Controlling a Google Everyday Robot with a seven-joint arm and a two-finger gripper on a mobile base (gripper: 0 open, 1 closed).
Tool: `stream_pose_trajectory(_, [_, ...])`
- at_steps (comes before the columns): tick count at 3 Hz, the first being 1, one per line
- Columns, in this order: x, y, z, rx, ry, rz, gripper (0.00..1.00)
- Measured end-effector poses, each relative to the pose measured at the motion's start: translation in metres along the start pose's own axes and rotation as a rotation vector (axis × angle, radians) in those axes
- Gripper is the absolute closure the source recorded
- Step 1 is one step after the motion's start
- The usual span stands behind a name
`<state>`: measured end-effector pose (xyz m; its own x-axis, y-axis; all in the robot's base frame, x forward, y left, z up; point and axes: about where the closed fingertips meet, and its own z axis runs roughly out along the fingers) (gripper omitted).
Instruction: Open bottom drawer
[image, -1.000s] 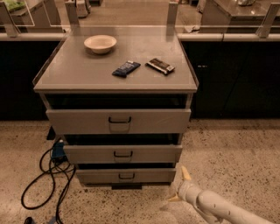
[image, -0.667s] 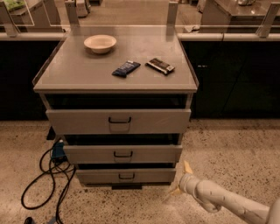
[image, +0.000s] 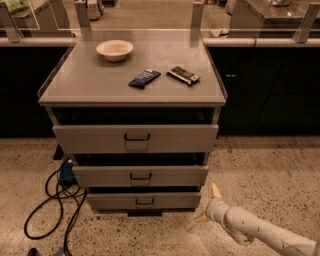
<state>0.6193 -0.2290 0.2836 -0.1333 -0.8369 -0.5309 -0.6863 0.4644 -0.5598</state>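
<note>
The bottom drawer is the lowest of three grey drawers in the cabinet, with a small dark wire handle at its middle. Its flat front stands about level with the middle drawer's front. My gripper is low at the right, just beside the bottom drawer's right end and to the right of the handle. Its two pale fingers are spread apart and hold nothing. The white arm runs off to the lower right.
The middle drawer and the tall top drawer are above. A white bowl and two dark snack bars lie on the cabinet top. Black cables trail on the speckled floor at the left.
My gripper has moved only a little, staying at about the same height. The drawers have not moved.
</note>
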Motion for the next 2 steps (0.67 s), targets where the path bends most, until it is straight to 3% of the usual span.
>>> stream_pose_trajectory(1, [-0.003,0.03,0.015,-0.035,-0.023,0.019,0.0])
stream_pose_trajectory(2, [-0.001,0.069,0.048,-0.13,-0.035,0.044,0.0])
